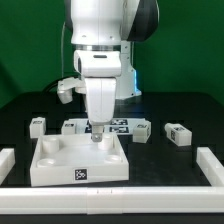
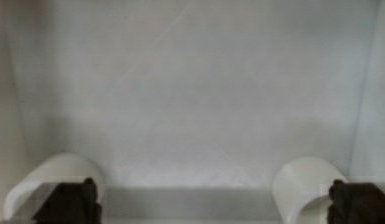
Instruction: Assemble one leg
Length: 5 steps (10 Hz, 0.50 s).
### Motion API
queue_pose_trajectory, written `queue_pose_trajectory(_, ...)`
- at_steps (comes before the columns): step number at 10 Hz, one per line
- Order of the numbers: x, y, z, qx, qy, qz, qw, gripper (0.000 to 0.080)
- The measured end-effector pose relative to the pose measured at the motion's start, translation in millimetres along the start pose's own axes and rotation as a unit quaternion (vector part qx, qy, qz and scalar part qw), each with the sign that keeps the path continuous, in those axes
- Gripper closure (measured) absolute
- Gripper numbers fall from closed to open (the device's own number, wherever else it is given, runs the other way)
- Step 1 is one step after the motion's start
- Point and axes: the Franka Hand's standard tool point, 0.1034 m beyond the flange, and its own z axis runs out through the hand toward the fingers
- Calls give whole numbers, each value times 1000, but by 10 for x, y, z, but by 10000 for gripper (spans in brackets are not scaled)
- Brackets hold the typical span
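The white square panel (image 1: 60,160) lies at the front of the table with a marker on its front edge. My gripper (image 1: 97,135) hangs straight down over the panel's far edge. In the wrist view the gripper (image 2: 212,205) is open, with its dark fingertips (image 2: 68,202) wide apart and nothing between them. The panel's white surface (image 2: 189,90) fills that view. Several small white legs lie behind the panel: one at the exterior view's far left (image 1: 37,125), one beside it (image 1: 72,126), one right of the gripper (image 1: 143,130) and one at the far right (image 1: 178,133).
The marker board (image 1: 120,124) lies flat behind the panel, partly hidden by the gripper. Low white rails border the work area at the left (image 1: 6,162), right (image 1: 214,165) and front (image 1: 110,205). The table is black.
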Motion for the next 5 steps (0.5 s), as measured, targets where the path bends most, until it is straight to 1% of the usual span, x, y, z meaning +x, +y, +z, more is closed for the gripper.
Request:
queue_pose_trajectory(2,-3,-11,7,1,0,0,1000,150)
queue_pose_trajectory(3,-29,-93,30,8,1,2,1000,150)
queue_pose_trajectory(5,-96,-418,140,23,9,0,1000,150)
